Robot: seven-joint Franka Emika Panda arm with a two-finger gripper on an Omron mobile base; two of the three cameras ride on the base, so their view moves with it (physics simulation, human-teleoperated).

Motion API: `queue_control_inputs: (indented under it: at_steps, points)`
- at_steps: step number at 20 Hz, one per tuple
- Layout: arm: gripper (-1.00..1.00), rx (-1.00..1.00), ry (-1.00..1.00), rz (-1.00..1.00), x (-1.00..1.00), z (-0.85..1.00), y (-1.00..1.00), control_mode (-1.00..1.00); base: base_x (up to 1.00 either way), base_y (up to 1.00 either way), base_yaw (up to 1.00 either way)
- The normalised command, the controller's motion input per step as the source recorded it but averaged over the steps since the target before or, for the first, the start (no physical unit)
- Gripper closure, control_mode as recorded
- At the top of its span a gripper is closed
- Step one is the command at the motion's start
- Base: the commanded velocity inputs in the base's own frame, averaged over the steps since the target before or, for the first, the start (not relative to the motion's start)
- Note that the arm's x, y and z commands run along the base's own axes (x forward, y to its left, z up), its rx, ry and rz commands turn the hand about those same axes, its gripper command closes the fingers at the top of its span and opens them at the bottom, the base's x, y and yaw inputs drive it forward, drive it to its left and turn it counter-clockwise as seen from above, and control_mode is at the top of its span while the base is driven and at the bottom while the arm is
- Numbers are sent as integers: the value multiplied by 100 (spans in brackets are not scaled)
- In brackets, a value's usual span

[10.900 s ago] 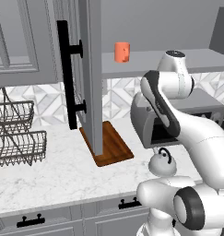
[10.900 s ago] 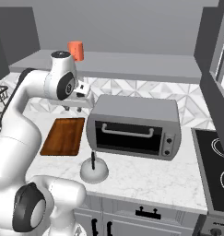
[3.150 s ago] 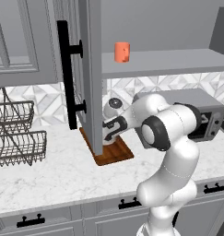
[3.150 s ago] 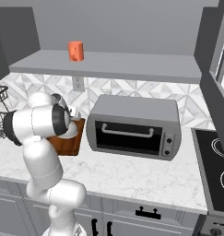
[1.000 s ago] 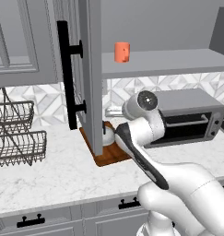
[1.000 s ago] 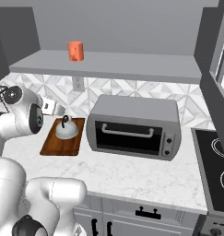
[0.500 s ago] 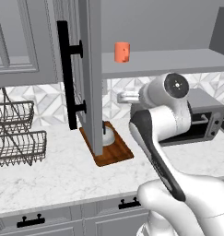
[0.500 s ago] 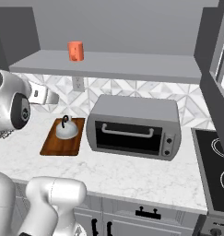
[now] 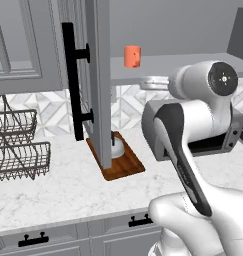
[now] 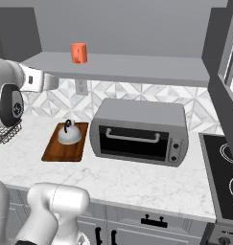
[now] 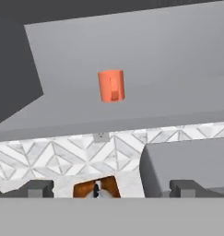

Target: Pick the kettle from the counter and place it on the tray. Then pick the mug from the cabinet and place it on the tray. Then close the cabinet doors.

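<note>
Marble counter [image 9: 68, 185] seen from the left base view, carrying the tray [image 9: 124, 167] near its back edge, kettle [image 9: 116, 146] sitting on it behind the open cabinet door [image 9: 95, 75]; mug [image 9: 132, 56] up on the cabinet [image 9: 193, 62] shelf.

From the right base view: kettle [image 10: 69, 135] on the tray's [image 10: 63, 149] far half, beside the toaster oven [image 10: 139, 131].

From the hand view: gripper [image 11: 111, 188] spread wide, empty, aimed toward the mug [image 11: 111, 85].

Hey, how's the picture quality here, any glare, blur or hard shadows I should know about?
Left base view: flat, even rendered light, no glare; the open cabinet door hides part of the kettle on the tray. Right base view: sharp, with soft shading under the shelf. Hand view: softer and coarser, mug readable.
</note>
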Motion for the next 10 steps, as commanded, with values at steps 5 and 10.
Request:
queue_control_inputs:
  at_steps: [5, 10]
  points:
    - [-100, 0, -23, 0, -8, 35, -13, -100, 0, 0, 0]
    - [-100, 0, 0, 0, -2, 46, -1, -100, 0, 0, 0]
